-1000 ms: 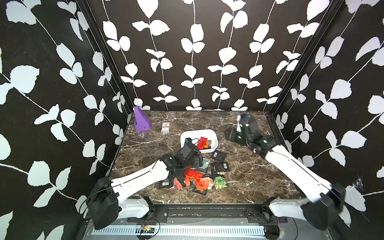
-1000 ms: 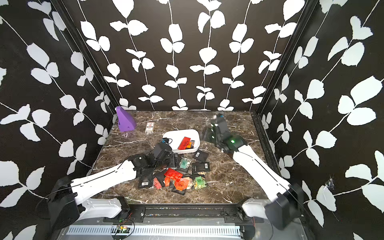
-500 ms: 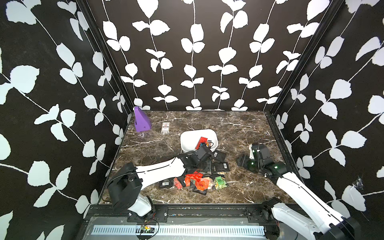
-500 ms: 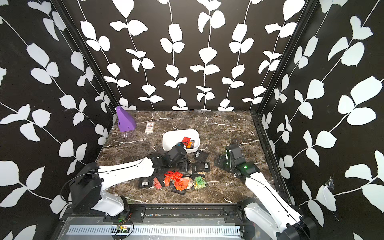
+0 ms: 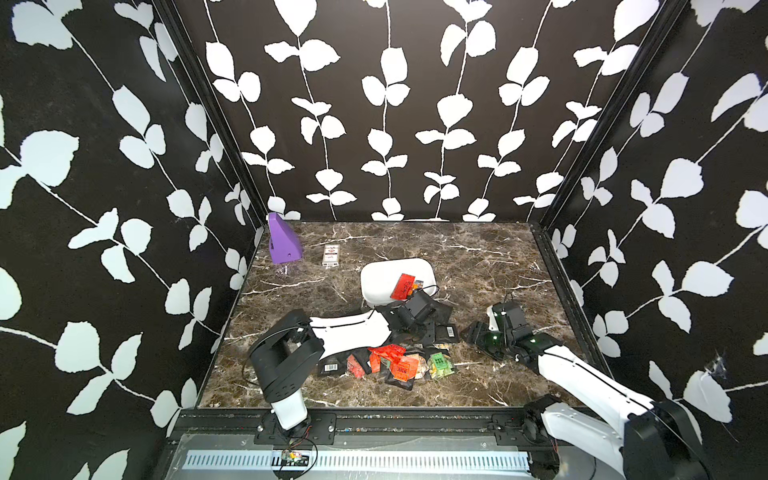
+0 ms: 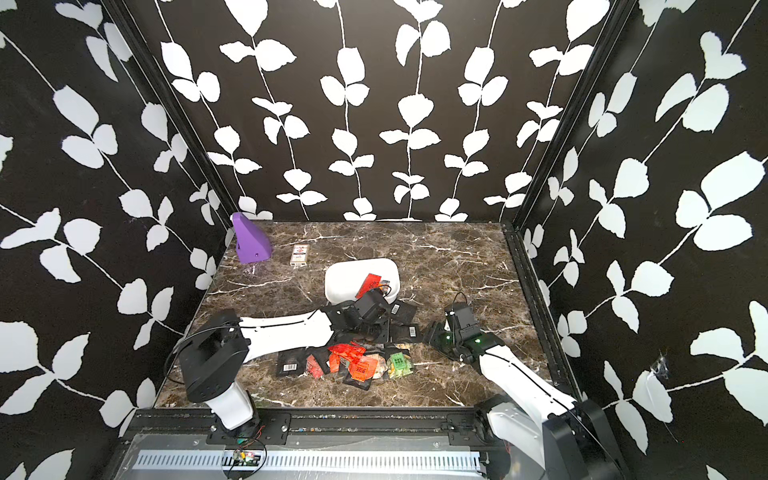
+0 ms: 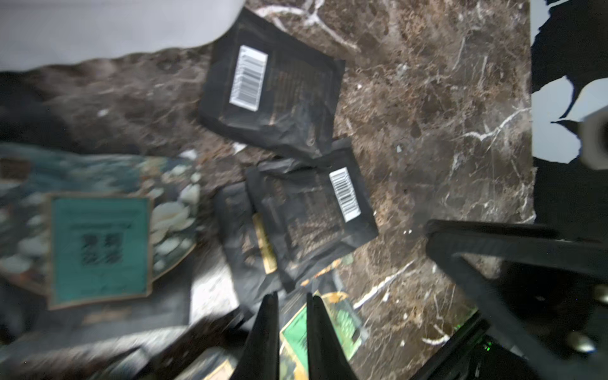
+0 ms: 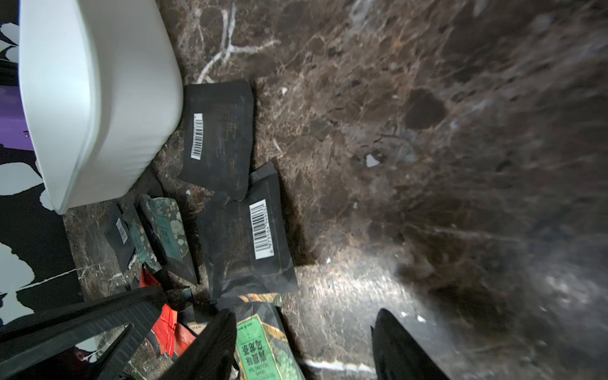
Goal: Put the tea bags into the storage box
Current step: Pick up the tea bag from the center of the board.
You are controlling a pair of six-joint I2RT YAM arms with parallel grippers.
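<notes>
Right hand [image 8: 306,312] lowered beside the tea bags [image 8: 243,237].

Top views: high front, facing down-back. Wrist views: close, low; all share tea bags [image 5: 400,367].

Both arms are built alike: glossy white shells on the long links, each with a thin dark line along it, round matte black housings at the joints, and short white base columns. On the left arm [image 5: 349,330], based at 7 o'clock, a thin black cable loops off the big black joint. On the right arm [image 5: 582,370], based at 5 o'clock, two green lights glow on the black wrist under a small cable arc. The left tool [image 7: 291,299] and right tool [image 8: 302,319] have black tapering fingers [image 8: 394,348].
</notes>
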